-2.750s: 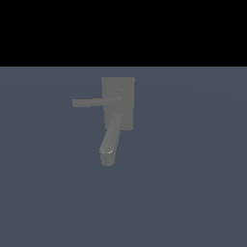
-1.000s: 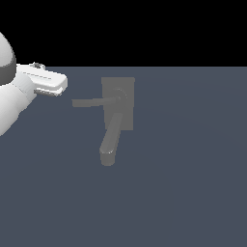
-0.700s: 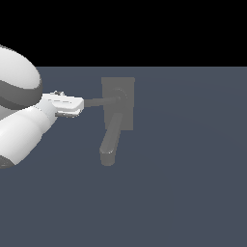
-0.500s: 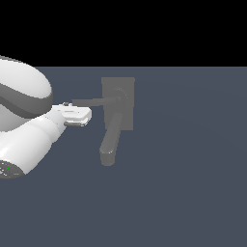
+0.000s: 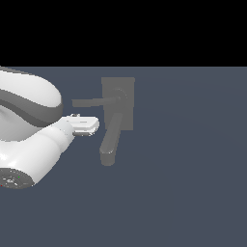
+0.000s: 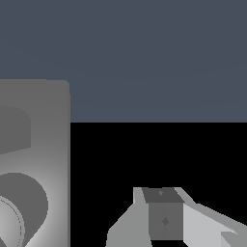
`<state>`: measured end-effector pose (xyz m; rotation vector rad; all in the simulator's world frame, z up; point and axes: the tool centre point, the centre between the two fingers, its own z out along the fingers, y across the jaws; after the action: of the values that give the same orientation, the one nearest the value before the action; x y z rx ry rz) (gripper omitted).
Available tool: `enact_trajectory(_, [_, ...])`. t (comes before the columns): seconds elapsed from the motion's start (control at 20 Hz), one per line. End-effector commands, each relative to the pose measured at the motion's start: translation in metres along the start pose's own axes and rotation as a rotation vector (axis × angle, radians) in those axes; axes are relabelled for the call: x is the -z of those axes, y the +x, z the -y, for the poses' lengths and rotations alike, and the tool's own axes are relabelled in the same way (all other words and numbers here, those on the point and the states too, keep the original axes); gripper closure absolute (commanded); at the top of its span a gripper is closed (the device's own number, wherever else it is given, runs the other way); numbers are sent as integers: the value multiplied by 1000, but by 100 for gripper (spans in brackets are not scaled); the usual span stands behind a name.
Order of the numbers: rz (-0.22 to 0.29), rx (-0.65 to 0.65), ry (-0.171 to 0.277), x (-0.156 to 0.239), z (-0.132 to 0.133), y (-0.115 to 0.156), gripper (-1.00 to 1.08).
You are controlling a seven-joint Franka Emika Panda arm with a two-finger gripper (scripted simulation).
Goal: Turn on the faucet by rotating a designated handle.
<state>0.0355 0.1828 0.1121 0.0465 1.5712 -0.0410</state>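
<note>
Approach step, I'd judge: the white gripper [image 5: 90, 125], jaw state unclear, hovers near the matte grey faucet [image 5: 118, 103]. Its thin flat grey handle [image 5: 91, 102] lies just above the gripper, untouched; next it must meet that bar.

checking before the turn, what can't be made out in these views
- Claw opening: exterior view shows it side-on, wrist view cuts it at the edge.
- Claw to handle contact: depth unreadable in exterior view.
- Faucet: wrist view's edge cuts it off; handle not identifiable there.
</note>
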Motion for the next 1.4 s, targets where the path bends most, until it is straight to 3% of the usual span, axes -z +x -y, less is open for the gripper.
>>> enact_trajectory(0.0, [-2,1,0,0,0,1,108])
enact_trajectory(0.45, [1,18,37,-11,24,-3,108])
enact_trajectory(0.75, [1,19,39,-12,25,-3,108])
enact_trajectory(1.35, [1,19,40,-12,18,-58,108])
